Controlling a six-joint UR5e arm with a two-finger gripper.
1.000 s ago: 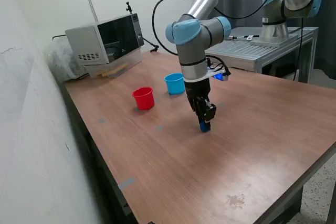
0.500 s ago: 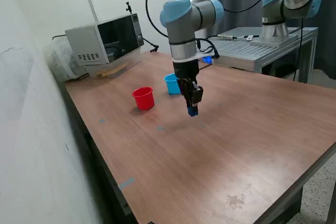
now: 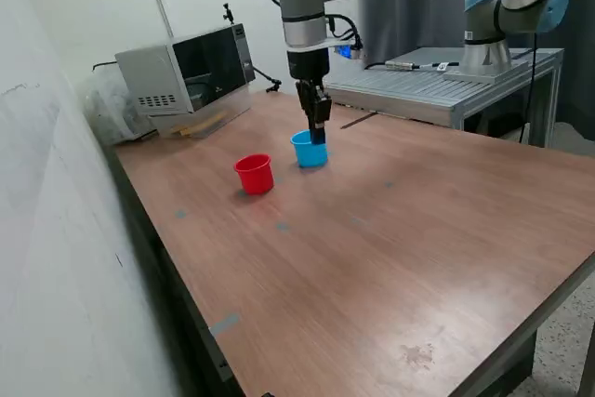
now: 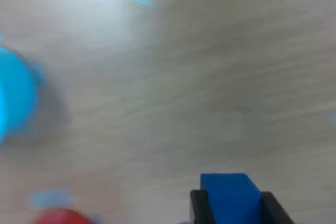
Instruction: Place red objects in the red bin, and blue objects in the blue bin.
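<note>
Wrist view: my claw (image 4: pixel 231 208) is closed on a blue cube (image 4: pixel 230 195); the two dark fingers (image 4: pixel 198 208) press its opposite sides. This picture is blurred.
Exterior view: my claw (image 3: pixel 317 133) hangs down from the arm over bare table, in front of the blue cup (image 3: pixel 309 150). The cube shows only as a small dark-blue bit at my fingertips, too small to judge the grip there.
Blue cup: behind my claw in the exterior view; the wrist view catches only part of it (image 4: pixel 14 100) at the picture's edge.
Red cup (image 3: pixel 254 175): upright on the table (image 3: pixel 409 258), just beside the blue cup, toward the exterior view's left of my claw; in the wrist view only a red sliver (image 4: pixel 59 216).
Only in the exterior view: a microwave (image 3: pixel 186 67) at the far end of the table, well away from my claw.
</note>
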